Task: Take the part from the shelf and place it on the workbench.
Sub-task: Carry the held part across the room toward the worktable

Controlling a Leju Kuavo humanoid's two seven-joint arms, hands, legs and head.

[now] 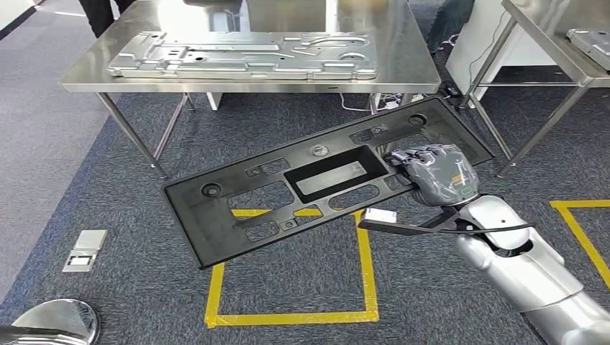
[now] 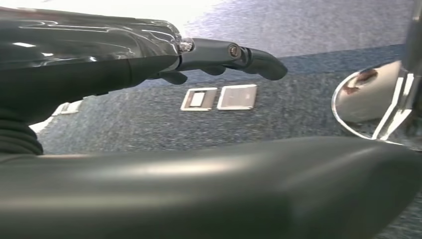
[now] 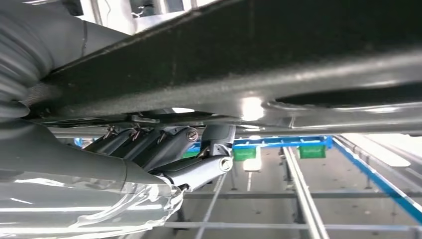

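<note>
A long black plastic panel (image 1: 273, 183) with cutouts and a rectangular recess hangs tilted above the carpet, in front of the steel workbench (image 1: 403, 50). My right hand (image 1: 431, 172) grips the panel's right part, thumb below, fingers (image 3: 164, 147) curled over the panel (image 3: 278, 64). On the workbench lies a silver stamped metal panel (image 1: 244, 54). My left hand (image 2: 149, 55) hangs low over the carpet, its fingers (image 2: 249, 55) stretched out and holding nothing.
A second steel table (image 1: 554, 43) stands at the right with another metal part (image 1: 593, 36). Yellow tape squares (image 1: 363, 273) mark the carpet. A floor socket plate (image 1: 85, 249) lies at the left. A person stands behind the workbench (image 1: 101, 14).
</note>
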